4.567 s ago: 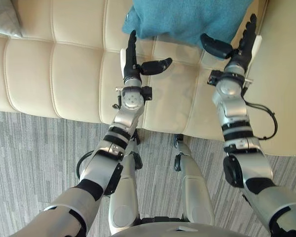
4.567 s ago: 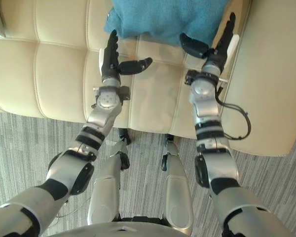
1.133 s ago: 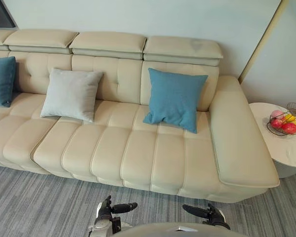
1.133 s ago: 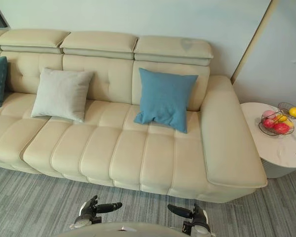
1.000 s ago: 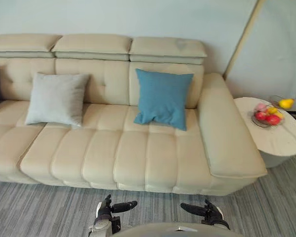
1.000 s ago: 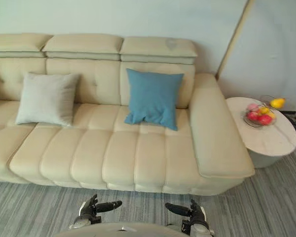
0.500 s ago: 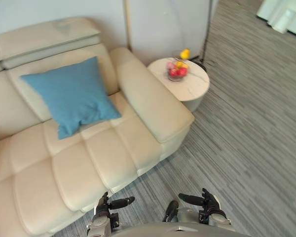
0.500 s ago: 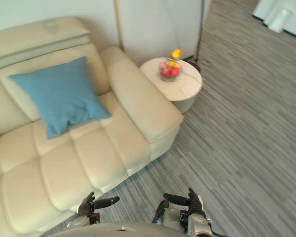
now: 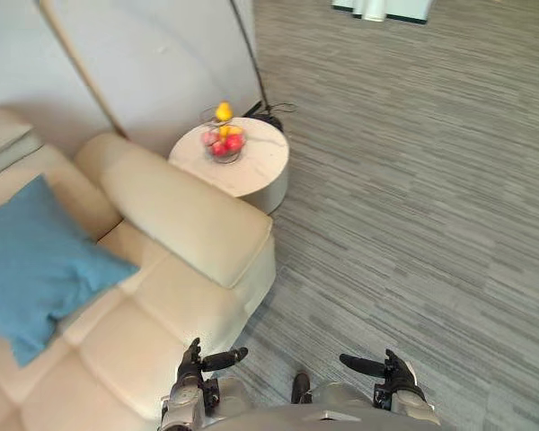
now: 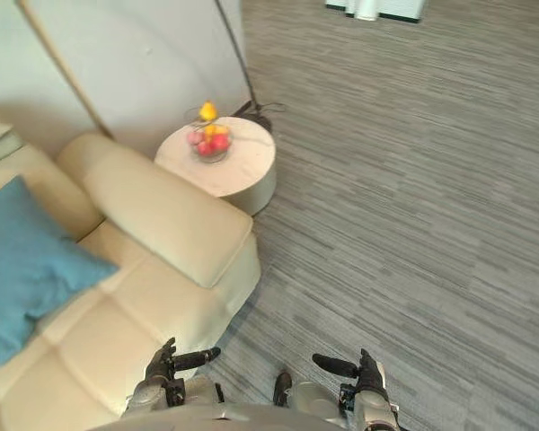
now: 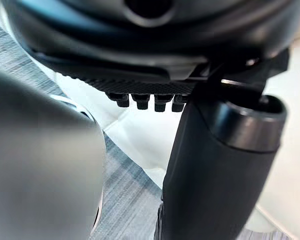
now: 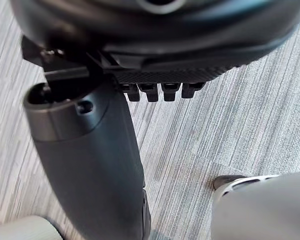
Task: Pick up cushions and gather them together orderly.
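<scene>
With the left hand (image 9: 194, 361) and right hand (image 9: 393, 373) both relaxed and empty, and the blue cushion (image 9: 31, 260) on the sofa (image 9: 180, 215) well off to the left, a reach from here likely falls short.

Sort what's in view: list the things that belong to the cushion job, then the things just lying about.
For the job: blue cushion on the sofa; left hand, right hand, both open, empty.
Lying about: round side table; fruit bowl on it; grey carpet.
</scene>
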You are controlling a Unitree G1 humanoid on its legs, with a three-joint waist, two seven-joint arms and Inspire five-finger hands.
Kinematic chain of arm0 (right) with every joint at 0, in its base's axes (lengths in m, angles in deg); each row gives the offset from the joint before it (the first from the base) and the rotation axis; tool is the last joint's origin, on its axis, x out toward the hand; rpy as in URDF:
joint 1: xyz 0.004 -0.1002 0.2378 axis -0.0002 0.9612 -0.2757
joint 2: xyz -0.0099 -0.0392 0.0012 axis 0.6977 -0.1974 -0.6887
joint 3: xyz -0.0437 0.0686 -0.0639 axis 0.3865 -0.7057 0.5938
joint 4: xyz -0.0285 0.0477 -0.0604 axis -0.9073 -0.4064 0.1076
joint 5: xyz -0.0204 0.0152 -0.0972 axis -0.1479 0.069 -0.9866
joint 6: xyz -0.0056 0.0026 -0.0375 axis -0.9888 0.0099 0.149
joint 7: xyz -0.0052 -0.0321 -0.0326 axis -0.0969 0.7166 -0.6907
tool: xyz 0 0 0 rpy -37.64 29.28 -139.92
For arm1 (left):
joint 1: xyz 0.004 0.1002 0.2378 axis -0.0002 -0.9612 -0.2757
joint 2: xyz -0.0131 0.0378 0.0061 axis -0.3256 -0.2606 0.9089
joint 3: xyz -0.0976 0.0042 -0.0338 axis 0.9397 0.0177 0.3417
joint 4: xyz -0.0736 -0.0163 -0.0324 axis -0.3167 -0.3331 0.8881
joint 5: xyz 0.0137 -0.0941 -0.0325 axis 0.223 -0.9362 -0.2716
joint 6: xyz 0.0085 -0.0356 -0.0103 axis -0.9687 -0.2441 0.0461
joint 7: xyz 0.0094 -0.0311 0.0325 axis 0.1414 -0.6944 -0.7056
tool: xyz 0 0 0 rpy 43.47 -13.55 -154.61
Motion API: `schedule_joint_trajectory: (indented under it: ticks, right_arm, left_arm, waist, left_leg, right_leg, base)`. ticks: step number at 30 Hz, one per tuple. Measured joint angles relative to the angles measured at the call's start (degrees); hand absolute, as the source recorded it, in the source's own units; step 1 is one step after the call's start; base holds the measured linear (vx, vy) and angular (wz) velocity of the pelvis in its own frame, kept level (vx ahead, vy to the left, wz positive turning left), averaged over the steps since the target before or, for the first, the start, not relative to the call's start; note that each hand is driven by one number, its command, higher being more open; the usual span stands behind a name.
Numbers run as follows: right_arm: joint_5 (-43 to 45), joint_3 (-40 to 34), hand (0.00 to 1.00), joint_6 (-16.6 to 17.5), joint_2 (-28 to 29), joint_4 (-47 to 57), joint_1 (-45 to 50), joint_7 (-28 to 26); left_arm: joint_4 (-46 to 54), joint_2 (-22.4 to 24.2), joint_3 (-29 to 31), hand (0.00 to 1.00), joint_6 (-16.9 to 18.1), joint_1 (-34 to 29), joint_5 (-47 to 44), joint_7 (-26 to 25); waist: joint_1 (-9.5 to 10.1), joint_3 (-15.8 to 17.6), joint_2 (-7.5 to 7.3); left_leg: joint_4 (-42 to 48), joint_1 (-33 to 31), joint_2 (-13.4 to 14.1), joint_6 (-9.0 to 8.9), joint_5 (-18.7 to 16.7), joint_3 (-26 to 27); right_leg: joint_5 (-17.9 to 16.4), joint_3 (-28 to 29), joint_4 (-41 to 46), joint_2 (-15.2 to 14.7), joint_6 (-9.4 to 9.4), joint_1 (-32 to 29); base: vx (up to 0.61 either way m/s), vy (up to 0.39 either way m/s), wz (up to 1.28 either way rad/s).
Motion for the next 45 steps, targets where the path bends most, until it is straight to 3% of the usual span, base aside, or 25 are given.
schedule_joint_trajectory:
  ticks: [3,5,6,8,10,11,13,15,17,18,25,28,29,30,33,36,37,38,39,40,42,43,45]
  right_arm:
    - [0.1,1.8,1.00,-0.1,0.3,0.0,0.0,0.2]
    - [0.0,2.8,1.00,-0.1,-0.1,0.1,0.5,0.1]
    - [0.0,2.9,1.00,0.0,-0.1,0.1,0.6,0.1]
    - [0.0,3.5,1.00,0.0,1.3,0.1,1.9,0.1]
    - [-0.1,3.8,1.00,0.1,2.0,0.2,2.1,0.1]
    - [-0.1,3.7,1.00,0.1,2.0,1.0,2.2,0.2]
    - [-0.3,3.7,1.00,0.0,1.4,1.1,1.5,0.0]
    - [-0.5,3.8,1.00,0.2,1.9,1.7,0.7,0.0]
    - [-0.7,3.8,1.00,0.3,2.4,2.2,0.6,-0.2]
    - [-1.2,3.7,1.00,0.4,2.5,1.8,0.4,-0.6]
    - [-2.1,2.5,1.00,0.6,-0.8,-4.3,-0.6,0.1]
    - [-2.0,0.7,1.00,0.5,-0.9,-4.5,0.2,0.2]
    - [-2.0,0.7,1.00,0.5,-0.8,-3.4,0.7,0.2]
    - [-1.9,0.9,1.00,0.4,-0.6,-2.4,1.0,0.1]
    - [-1.8,0.8,1.00,0.5,-0.7,-1.3,1.4,0.1]
    - [-0.3,0.9,1.00,0.4,-0.7,-1.0,1.6,0.3]
    - [0.0,0.9,1.00,0.3,-0.7,-0.9,1.6,0.3]
    - [0.1,1.0,1.00,0.3,-0.7,0.2,2.2,0.4]
    - [0.1,1.9,1.00,0.4,-1.3,0.5,2.3,0.5]
    - [0.1,2.8,1.00,0.3,-1.3,1.1,2.3,0.5]
    - [0.2,2.7,1.00,0.2,0.3,1.8,3.1,0.9]
    - [0.2,2.7,1.00,0.0,1.0,1.5,3.5,0.9]
    - [0.1,2.9,1.00,-0.3,1.2,2.3,4.6,0.7]
  left_arm:
    - [-0.1,0.2,0.0,1.00,0.0,0.2,-0.3,-0.1]
    - [-0.4,0.9,0.0,1.00,0.0,-0.3,-0.4,-0.2]
    - [-0.7,0.9,0.0,1.00,0.0,-0.2,-0.4,-0.1]
    - [-0.9,-0.9,0.1,1.00,-0.1,-0.7,-0.4,-0.1]
    - [-1.6,-1.2,1.6,1.00,-1.2,-0.6,-1.2,-0.8]
    - [-1.4,-0.4,3.5,1.00,-1.9,-1.0,-3.6,-2.3]
    - [-1.9,-0.4,3.9,1.00,-3.8,-0.5,-6.1,-2.7]
    - [-1.9,-0.7,4.1,1.00,-6.2,-0.6,-9.5,-4.4]
    - [-2.5,-1.4,3.8,1.00,-6.6,-1.0,-9.7,-4.2]
    - [-3.4,-3.7,-1.4,1.00,-5.5,-3.3,-7.4,-2.3]
    - [-3.5,-5.5,-7.7,1.00,-1.1,-4.6,-4.0,1.4]
    - [-3.2,-5.6,-7.6,1.00,-0.8,-4.2,-3.8,1.5]
    - [-2.2,-5.3,-7.6,1.00,-0.8,-4.4,-3.9,1.6]
    - [-1.5,-5.0,-7.6,1.00,-0.7,-4.5,-4.0,1.8]
    - [1.4,-4.3,-8.0,1.00,-0.7,-4.5,-4.4,2.4]
    - [4.8,-2.3,-10.2,1.00,-0.6,-4.0,-6.1,2.4]
    - [5.1,-1.3,-10.5,1.00,-0.6,-3.8,-6.1,2.5]
    - [6.4,-0.2,-10.6,1.00,-0.6,-3.8,-5.9,3.1]
    - [6.9,0.3,-10.8,1.00,-0.6,-3.8,-5.9,3.4]
    - [7.2,0.4,-10.5,1.00,-0.5,-3.9,-5.9,3.1]
    - [8.3,-0.5,-9.6,1.00,-0.5,-4.1,-5.9,3.2]
    - [8.9,-1.1,-9.6,1.00,-0.4,-4.7,-5.9,3.0]
    - [8.9,-0.6,-9.5,1.00,-0.5,-5.5,-5.8,3.0]
  waist:
    - [0.47,-0.1,0.18]
    - [0.66,-1.0,1.56]
    - [0.59,-1.4,2.03]
    - [0.75,-3.0,-1.28]
    - [1.11,-3.9,-2.43]
    - [1.10,-4.0,-2.20]
    - [1.74,-3.2,-0.86]
    - [2.48,-3.3,-0.43]
    - [2.51,-3.5,-0.05]
    - [2.41,-3.6,0.03]
    - [2.46,-4.5,0.96]
    - [2.31,-3.9,0.87]
    - [2.30,-3.5,1.36]
    - [2.38,-3.3,1.45]
    - [2.24,-3.1,2.15]
    - [2.24,-3.0,2.29]
    - [2.26,-2.9,2.39]
    - [2.37,-2.8,3.39]
    - [2.35,-3.2,4.17]
    - [2.73,-3.5,4.27]
    - [2.67,-3.7,1.31]
    - [2.65,-4.6,-0.41]
    - [2.23,-6.0,-0.04]
  left_leg:
    - [-6.4,-1.2,-4.1,1.14,1.3,-8.6]
    - [-8.6,-0.4,-2.9,1.67,3.6,-8.3]
    - [-8.1,0.3,-2.4,0.85,7.1,-7.0]
    - [-8.0,2.6,-3.2,1.86,5.2,-1.1]
    - [-8.9,4.1,-3.4,2.18,4.8,2.7]
    - [-10.2,5.5,-3.3,2.33,4.9,5.0]
    - [-12.8,8.3,-3.1,2.89,5.2,8.8]
    - [-14.8,11.1,-2.6,2.91,5.3,14.1]
    - [-15.6,12.1,-2.2,2.40,5.6,15.7]
    - [-18.1,14.2,-2.1,1.36,6.5,15.2]
    - [-19.9,16.0,-0.4,2.33,9.3,9.9]
    - [-9.8,13.9,0.8,2.19,9.2,11.6]
    - [-1.1,11.4,2.3,2.32,9.3,12.4]
    - [2.7,9.6,2.8,3.58,8.3,12.1]
    - [3.0,6.0,-0.3,3.79,2.9,7.5]
    - [-8.8,3.8,-5.4,3.55,2.8,0.2]
    - [-10.8,3.7,-6.0,3.47,2.9,-1.4]
    - [-14.8,3.9,-5.7,2.61,3.2,-4.8]
    - [-14.6,4.1,-5.9,1.04,5.0,-5.0]
    - [-14.1,3.7,-5.8,1.11,4.9,-3.8]
    - [-12.9,4.9,-7.2,2.00,4.1,-0.6]
    - [-11.7,5.4,-8.0,3.83,2.5,1.6]
    - [-10.6,6.7,-7.9,4.65,0.9,4.1]
  right_leg:
    - [-1.7,6.8,2.0,0.7,2.60,0.0]
    - [-4.0,9.7,4.3,2.3,3.69,-0.6]
    - [-5.7,11.1,6.5,2.8,3.86,-0.7]
    - [-8.7,14.6,10.4,0.9,5.55,-1.5]
    - [-8.7,15.0,10.6,-0.1,5.61,-1.8]
    - [-8.2,13.8,10.0,-1.1,6.41,-2.1]
    - [-8.3,6.2,11.0,-4.0,6.74,-2.9]
    - [-9.2,-12.4,12.4,-11.7,7.07,-3.8]
    - [-9.6,-20.4,13.1,-15.1,5.73,-3.5]
    - [-9.1,-21.5,12.4,-13.7,4.97,-2.5]
    - [-3.2,-13.9,2.0,-5.9,1.98,-0.5]
    - [-1.4,-8.3,-0.9,-4.4,1.82,0.8]
    - [-1.2,-4.7,-1.7,-3.2,1.86,1.8]
    - [-1.4,-3.2,-1.9,-2.7,1.28,2.2]
    - [-1.5,1.7,-2.1,-2.4,0.68,2.3]
    - [-1.6,6.7,-2.0,-2.5,0.57,2.0]
    - [-1.6,7.5,-1.8,-2.5,0.57,1.8]
    - [-1.9,9.5,-1.1,-1.1,0.71,1.3]
    - [-2.5,12.3,-0.1,0.3,1.00,0.8]
    - [-3.9,12.4,5.9,0.9,1.87,-1.2]
    - [-8.7,14.2,11.8,-0.2,2.65,-1.6]
    - [-11.8,16.5,11.5,-1.0,2.94,-1.4]
    - [-12.4,18.4,12.6,-0.4,3.13,-1.6]
  base:
    - [0.22,0.176,-1.22]
    - [0.21,0.260,-0.97]
    - [0.21,0.283,-0.94]
    - [0.26,0.289,-0.98]
    - [0.24,0.229,-0.97]
    - [0.17,0.176,-0.87]
    - [0.07,0.079,-0.91]
    - [0.04,0.009,-1.04]
    - [0.06,-0.157,-0.56]
    - [0.07,-0.196,-0.40]
    - [0.01,-0.099,-0.68]
    - [-0.03,0.016,-1.06]
    - [-0.07,0.009,-0.96]
    - [-0.05,0.009,-1.21]
    - [0.00,0.027,-0.82]
    - [0.08,0.120,-0.76]
    - [0.13,0.237,-0.81]
    - [0.12,0.223,-1.09]
    - [0.15,0.231,-1.37]
    - [0.17,0.175,-1.22]
    - [0.27,0.157,-1.04]
    - [0.31,0.101,-0.98]
    - [0.37,0.097,-1.08]
